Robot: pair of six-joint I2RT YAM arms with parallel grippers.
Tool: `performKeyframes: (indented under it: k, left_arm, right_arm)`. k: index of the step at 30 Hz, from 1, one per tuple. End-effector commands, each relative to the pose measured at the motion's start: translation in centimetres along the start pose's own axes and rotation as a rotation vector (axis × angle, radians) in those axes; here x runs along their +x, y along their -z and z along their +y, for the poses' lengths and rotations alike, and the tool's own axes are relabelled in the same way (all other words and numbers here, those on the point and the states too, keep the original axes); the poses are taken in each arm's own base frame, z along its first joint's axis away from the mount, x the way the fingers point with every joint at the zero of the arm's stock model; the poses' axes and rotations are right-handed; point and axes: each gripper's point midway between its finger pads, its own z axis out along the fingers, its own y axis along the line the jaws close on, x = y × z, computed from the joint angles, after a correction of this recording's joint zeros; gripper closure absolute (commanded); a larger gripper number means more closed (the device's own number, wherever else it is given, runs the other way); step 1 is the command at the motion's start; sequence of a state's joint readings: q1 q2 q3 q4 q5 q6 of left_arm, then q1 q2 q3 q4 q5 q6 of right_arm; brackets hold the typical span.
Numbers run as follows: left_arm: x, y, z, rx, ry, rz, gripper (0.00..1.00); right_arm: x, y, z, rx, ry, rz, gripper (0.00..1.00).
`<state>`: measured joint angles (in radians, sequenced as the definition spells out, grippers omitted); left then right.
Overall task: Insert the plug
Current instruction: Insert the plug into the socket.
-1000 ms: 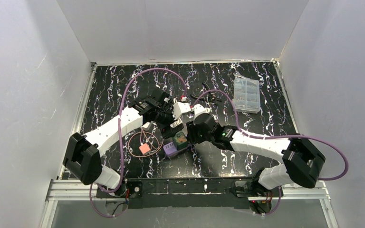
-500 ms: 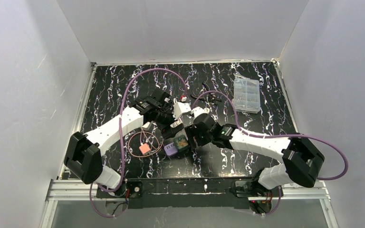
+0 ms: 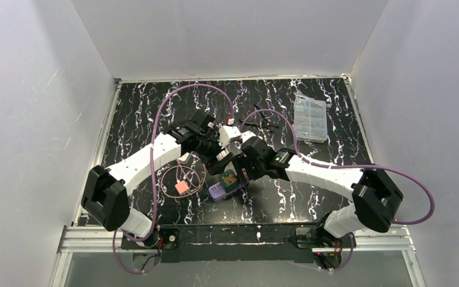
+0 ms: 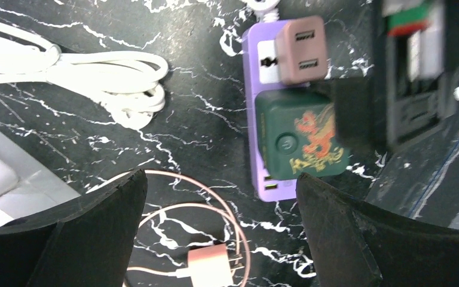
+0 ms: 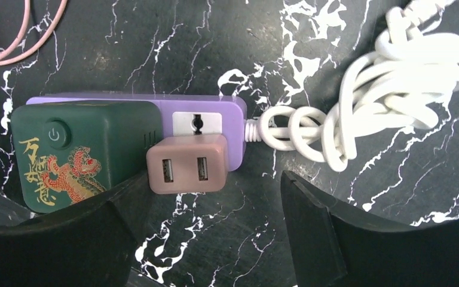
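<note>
A purple power strip (image 3: 216,191) lies at the table's middle, with a green cube adapter (image 3: 229,177) and a brown two-port USB charger (image 5: 185,162) plugged into it. One white socket (image 5: 197,123) on the strip is free. A pink plug (image 3: 181,186) on a coiled pink cable lies left of the strip. My left gripper (image 4: 221,239) is open and empty, above the pink plug (image 4: 209,266), with the strip (image 4: 252,89) to its right. My right gripper (image 5: 215,233) is open and empty, just beside the brown charger and the green adapter (image 5: 77,152).
The strip's white cable (image 5: 382,89) is bundled at its end. A white adapter (image 3: 228,134) lies behind the grippers. A clear plastic box (image 3: 309,118) stands at the back right. Purple arm cables loop over the far table.
My right arm has shifted a little left and farther back over the strip. The left arm has hardly moved. Both grippers stay open.
</note>
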<state>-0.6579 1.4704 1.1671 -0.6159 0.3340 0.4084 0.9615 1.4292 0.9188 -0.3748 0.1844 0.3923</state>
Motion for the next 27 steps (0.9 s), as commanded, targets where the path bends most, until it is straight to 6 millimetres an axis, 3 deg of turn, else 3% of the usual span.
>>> performKeyframes:
  k: [1, 7, 14, 23, 27]
  left_arm:
    - [-2.0, 0.3, -2.1, 0.085, 0.063, -0.047, 0.07]
    - [0.1, -1.2, -2.8, 0.109, 0.053, 0.022, 0.07]
    - [3.4, -2.3, -2.3, 0.077, 0.003, 0.119, 0.07]
    - [3.8, -3.4, -1.8, 0.065, 0.008, 0.153, 0.09]
    - [4.1, -3.9, -1.7, 0.065, -0.004, 0.176, 0.09]
  right_arm:
    - [-2.7, 0.0, 2.2, -0.070, 0.059, -0.059, 0.16]
    - [-3.6, 0.5, 2.6, -0.098, 0.054, -0.078, 0.17]
    - [-3.3, 1.3, 3.2, -0.142, 0.055, -0.078, 0.16]
    - [-3.6, 1.5, 3.2, -0.173, 0.005, -0.142, 0.14]
    - [-5.0, 2.1, 3.7, -0.206, 0.010, -0.217, 0.13]
